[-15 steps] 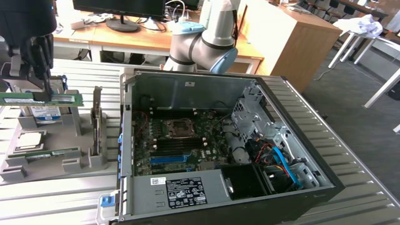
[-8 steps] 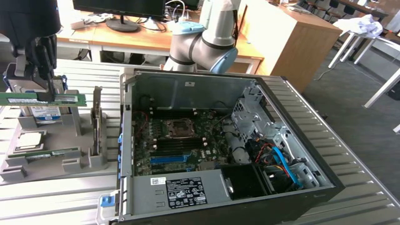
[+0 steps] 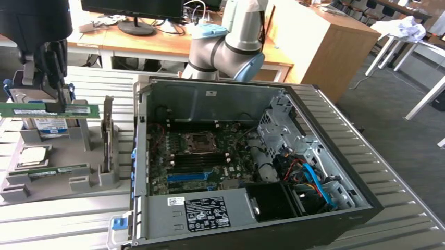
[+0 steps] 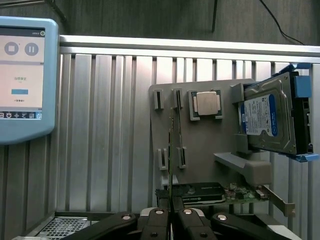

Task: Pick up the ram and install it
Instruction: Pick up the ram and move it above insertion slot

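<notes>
My gripper point(image 3: 57, 103) is shut on the ram point(image 3: 80, 110), a long green stick held level above the grey parts holder point(image 3: 41, 185) at the exterior view's left. From the wrist, the ram point(image 4: 170, 150) appears edge-on as a thin strip rising from between the shut fingers point(image 4: 159, 222), over the holder's slots point(image 4: 177, 127). The open computer case point(image 3: 149, 219) lies to the exterior view's right, with the motherboard's memory slots point(image 3: 198, 165) exposed.
On the holder sit a second green stick point(image 3: 59, 170), a silver processor point(image 4: 206, 103), a hard drive point(image 4: 270, 117) and a dark expansion card point(image 3: 108, 130). A blue-framed screen point(image 4: 20, 80) stands nearby. The robot's arm base point(image 3: 222, 49) rises behind the case.
</notes>
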### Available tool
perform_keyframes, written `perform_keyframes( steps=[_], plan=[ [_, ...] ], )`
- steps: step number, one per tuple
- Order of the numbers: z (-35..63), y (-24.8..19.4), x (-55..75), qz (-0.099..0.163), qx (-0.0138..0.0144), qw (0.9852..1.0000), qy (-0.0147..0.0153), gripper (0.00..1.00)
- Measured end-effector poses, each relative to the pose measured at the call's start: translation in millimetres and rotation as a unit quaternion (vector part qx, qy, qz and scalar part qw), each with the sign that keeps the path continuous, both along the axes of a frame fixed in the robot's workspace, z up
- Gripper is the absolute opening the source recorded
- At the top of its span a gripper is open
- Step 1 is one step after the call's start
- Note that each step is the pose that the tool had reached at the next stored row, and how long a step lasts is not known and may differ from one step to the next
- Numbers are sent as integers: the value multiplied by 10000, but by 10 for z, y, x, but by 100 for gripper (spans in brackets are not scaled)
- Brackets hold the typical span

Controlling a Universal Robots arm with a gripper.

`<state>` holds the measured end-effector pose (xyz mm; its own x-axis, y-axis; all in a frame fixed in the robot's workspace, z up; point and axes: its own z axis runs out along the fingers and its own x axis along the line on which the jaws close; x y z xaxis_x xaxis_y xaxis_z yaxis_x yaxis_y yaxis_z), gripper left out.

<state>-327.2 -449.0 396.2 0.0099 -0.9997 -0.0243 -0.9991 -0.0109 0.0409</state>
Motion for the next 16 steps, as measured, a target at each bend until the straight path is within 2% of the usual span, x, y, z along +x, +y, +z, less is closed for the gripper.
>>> perform_keyframes(
  steps=[16],
  plan=[
    [0, 0, 117, 0, 0, 10000, 0, 13]
  ],
)
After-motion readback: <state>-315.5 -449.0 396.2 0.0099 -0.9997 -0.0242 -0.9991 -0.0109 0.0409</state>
